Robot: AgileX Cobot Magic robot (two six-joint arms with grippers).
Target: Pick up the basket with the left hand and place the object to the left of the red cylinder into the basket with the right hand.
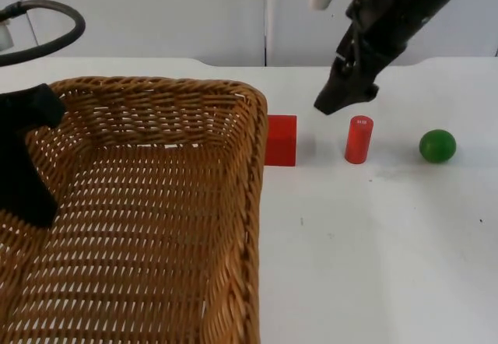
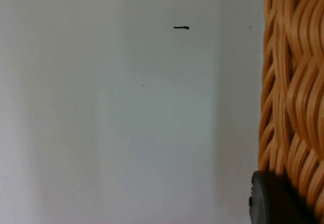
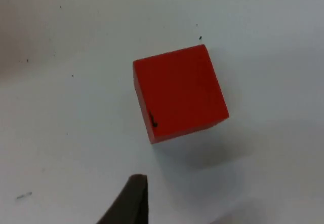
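Observation:
A large woven wicker basket takes up the left of the top view. My left gripper is shut on its left rim, and the wicker rim runs beside a black fingertip in the left wrist view. A red cube stands just right of the basket and left of the upright red cylinder. My right gripper hangs open above and behind the gap between cube and cylinder. In the right wrist view the cube lies just beyond one fingertip.
A green ball rests on the white table to the right of the cylinder. The grey partition wall closes the back.

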